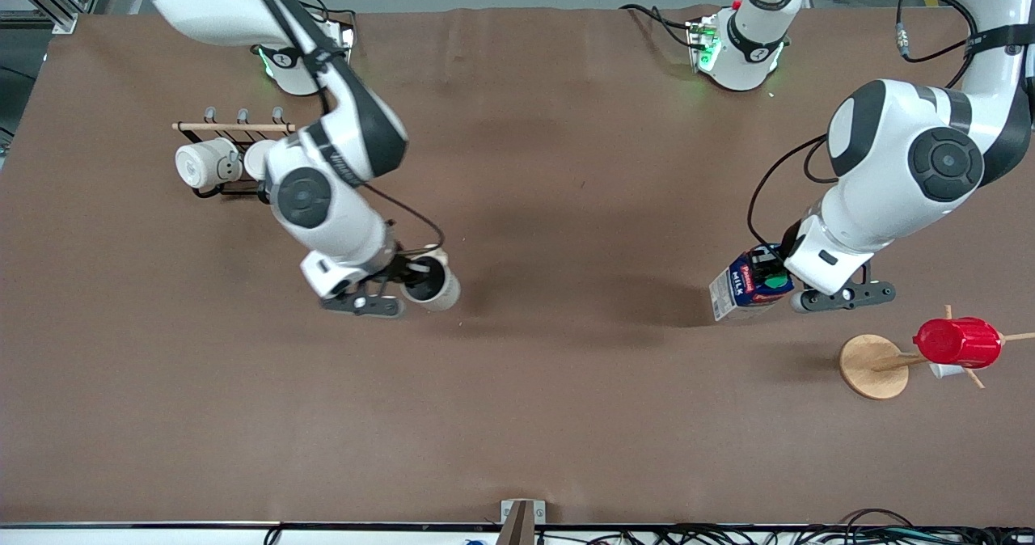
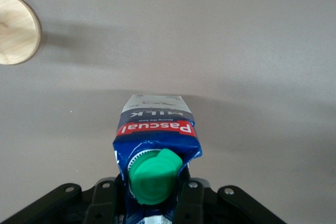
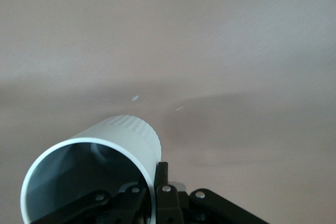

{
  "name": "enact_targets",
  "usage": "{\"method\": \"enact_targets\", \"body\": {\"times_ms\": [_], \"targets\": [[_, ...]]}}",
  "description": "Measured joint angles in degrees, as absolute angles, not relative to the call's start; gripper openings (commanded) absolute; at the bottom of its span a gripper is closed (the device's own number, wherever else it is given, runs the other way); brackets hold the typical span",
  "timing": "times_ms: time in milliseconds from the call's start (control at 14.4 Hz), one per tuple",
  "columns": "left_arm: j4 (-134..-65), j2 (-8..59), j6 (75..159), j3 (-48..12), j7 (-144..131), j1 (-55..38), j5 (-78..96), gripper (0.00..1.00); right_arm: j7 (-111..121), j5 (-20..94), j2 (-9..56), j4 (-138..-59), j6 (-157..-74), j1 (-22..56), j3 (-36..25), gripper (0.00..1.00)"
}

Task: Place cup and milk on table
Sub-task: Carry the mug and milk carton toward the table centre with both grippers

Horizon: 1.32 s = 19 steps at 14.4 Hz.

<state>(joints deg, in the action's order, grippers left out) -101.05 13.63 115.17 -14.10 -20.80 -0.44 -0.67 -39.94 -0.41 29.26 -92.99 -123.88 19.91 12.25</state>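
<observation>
My right gripper (image 1: 412,280) is shut on the wall of the cream-white cup (image 1: 433,286), one finger inside the rim and one outside. It holds the cup about upright, over the brown table (image 1: 566,416), toward the right arm's end. In the right wrist view the cup (image 3: 105,156) shows its grey inside at my gripper (image 3: 153,190). My left gripper (image 1: 772,276) is shut on the top of the dark-blue milk carton (image 1: 744,289), which is about upright, over the table. In the left wrist view the milk (image 2: 157,129) shows its green cap between my fingers (image 2: 105,203). I cannot tell whether either thing touches the table.
A black rack with a wooden bar (image 1: 234,127) holds white mugs (image 1: 204,163) beside the right arm. A round wooden disc (image 1: 872,367) with a peg stand carries a red ribbed cup (image 1: 958,341) near the milk, nearer to the front camera; the disc (image 2: 16,35) also shows in the left wrist view.
</observation>
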Motion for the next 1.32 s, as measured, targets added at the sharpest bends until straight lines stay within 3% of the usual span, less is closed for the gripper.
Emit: {"method": "enact_targets", "body": {"times_ms": [417, 625, 694, 764, 833, 1319], "targets": [[-99.2, 14.4, 115.2, -15.2, -26.7, -3.1, -0.7, 0.26, -56.6, -6.9, 41.2, -83.1, -125.3, 29.4, 12.1, 0.01], [-97.6, 15.7, 115.2, -15.3, -30.3, -5.3, -0.7, 0.26, -58.4, -9.2, 43.9, -81.6, -126.8, 31.1, 12.1, 0.1], [-97.1, 16.3, 115.2, -15.3, -31.5, -6.0, -0.7, 0.26, -58.4, -9.9, 44.3, -81.5, -126.8, 31.2, 12.1, 0.19], [-96.4, 16.8, 115.2, -15.3, -32.7, -6.7, -0.7, 0.26, -58.4, -11.0, 44.6, -81.5, -126.8, 31.3, 12.1, 0.47], [-95.9, 17.4, 115.2, -15.3, -33.9, -7.4, -0.7, 0.26, -58.4, -12.1, 44.7, -81.5, -126.8, 31.3, 12.1, 0.99], [-90.9, 22.0, 115.2, -15.4, -39.7, -13.0, -0.7, 0.24, -58.4, -13.1, 42.5, -78.9, -124.2, 30.1, 12.3, 1.0]]}}
